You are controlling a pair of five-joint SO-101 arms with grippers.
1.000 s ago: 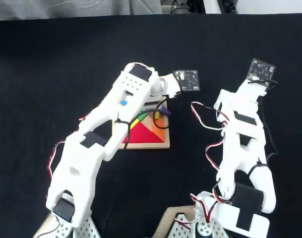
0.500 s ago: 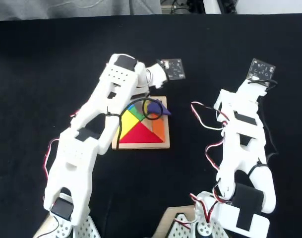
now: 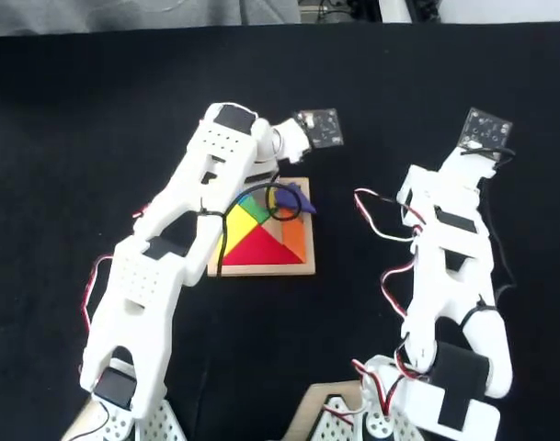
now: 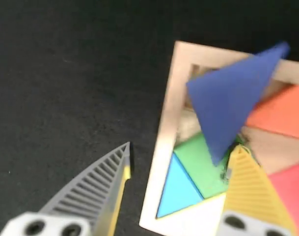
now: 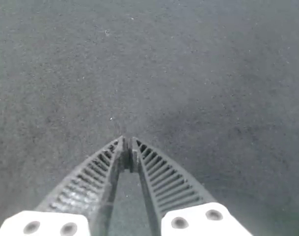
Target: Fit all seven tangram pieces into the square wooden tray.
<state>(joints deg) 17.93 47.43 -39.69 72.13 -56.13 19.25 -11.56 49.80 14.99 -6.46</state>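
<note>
The black table carries the tray near its middle. The left arm stretches over the tray's left half, with its wrist above the far rim. The right arm stands well apart from the tray, to its right.

The left gripper hangs at the tray's rim with its fingers spread wide. One finger is outside the tray over the cloth. The other is inside, above the pieces, with its tip right by the lowest point of the blue triangle. The right gripper has its fingers pressed together and holds nothing, over bare cloth away from the tray.

Inside the tray, the red triangle lies flat against the near rim. The blue triangle sits tilted over the far right corner rather than flat in it, with one tip poking past the rim and bare wood showing under it. The orange piece lies along the right rim, touching the red triangle. The yellow piece lies toward the left rim. The green piece lies flat just beside the blue triangle's low point, and the light blue piece touches the green one, against the rim.
</note>
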